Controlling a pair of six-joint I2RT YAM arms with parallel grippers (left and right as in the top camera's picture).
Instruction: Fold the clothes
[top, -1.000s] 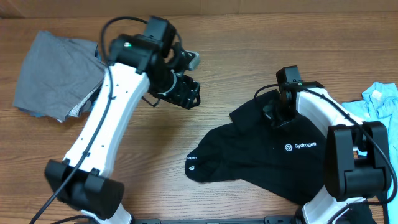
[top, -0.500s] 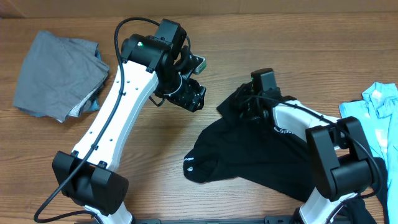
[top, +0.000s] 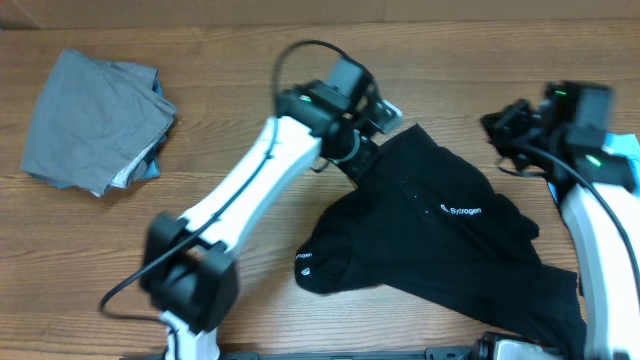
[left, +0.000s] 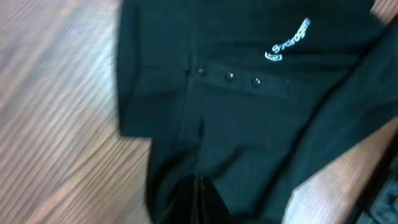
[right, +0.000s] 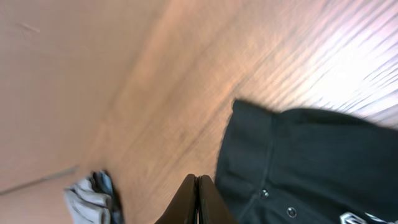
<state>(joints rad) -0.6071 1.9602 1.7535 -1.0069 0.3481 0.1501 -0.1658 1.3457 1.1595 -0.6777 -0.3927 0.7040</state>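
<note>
Black shirt (top: 440, 240) rumpled; my left gripper (left: 199, 186) pressed together at its edge, pinch unclear; right gripper (right: 198, 186) pressed together, empty. Should spread flat before folding.

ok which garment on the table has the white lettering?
The black shirt in the middle: it has white lettering on the chest, with buttons nearby. The grey garment at far left shows no lettering.

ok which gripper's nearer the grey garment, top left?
Left. The left gripper sits mid-table at the upper edge of the black shirt, well right of the grey garment; the right gripper is farther right, past the shirt.
</note>
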